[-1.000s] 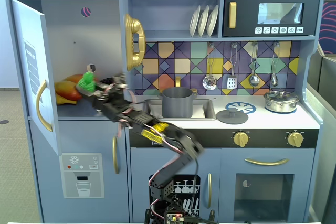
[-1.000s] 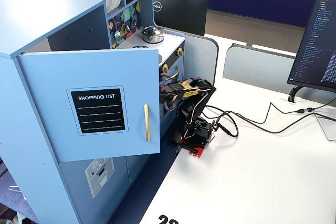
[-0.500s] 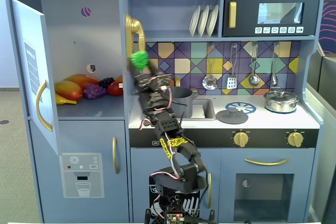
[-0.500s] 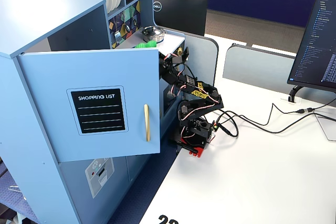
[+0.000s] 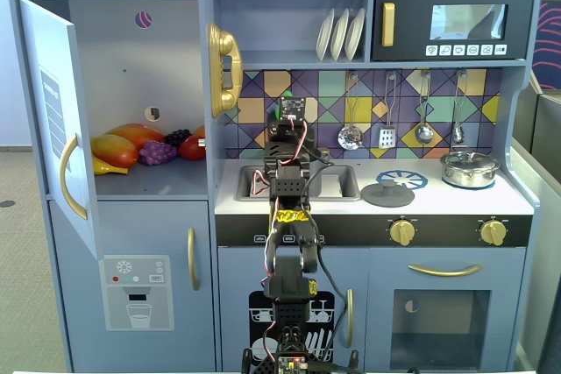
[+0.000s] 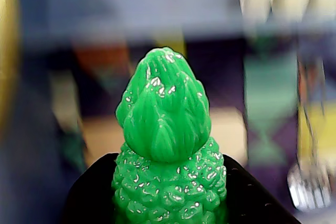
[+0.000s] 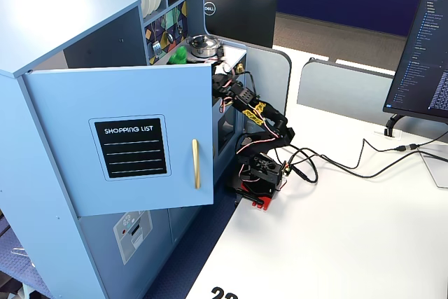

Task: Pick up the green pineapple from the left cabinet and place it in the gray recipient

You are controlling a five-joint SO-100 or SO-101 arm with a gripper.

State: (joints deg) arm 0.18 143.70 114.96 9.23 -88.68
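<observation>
The black two-finger gripper (image 6: 170,203) is clamped on the bright green bumpy plastic pineapple (image 6: 167,145), leafy top pointing away from the wrist. Step in hand, as judged: carry, pick complete. The light-blue cabinet (image 5: 131,67) lies off to the gripper's left in a fixed view. The gray pot is visible on the right of the stove; the next move calls for reaching it, then lowering above it.
</observation>
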